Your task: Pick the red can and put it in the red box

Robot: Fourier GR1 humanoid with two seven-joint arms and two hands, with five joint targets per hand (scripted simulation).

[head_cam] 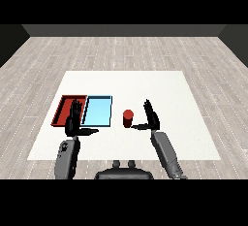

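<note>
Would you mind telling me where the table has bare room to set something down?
The table is bare across its far strip beyond both trays, and along its right side past the right hand. It is crowded at the left: red tray, blue tray and left hand sit together, with the red can beside the right hand.

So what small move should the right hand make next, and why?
Probably slide the right hand a little left and curl its fingers round the red can. The can stands upright on the white table, just left of the open hand, with its thumb reaching toward it, not yet held.
</note>
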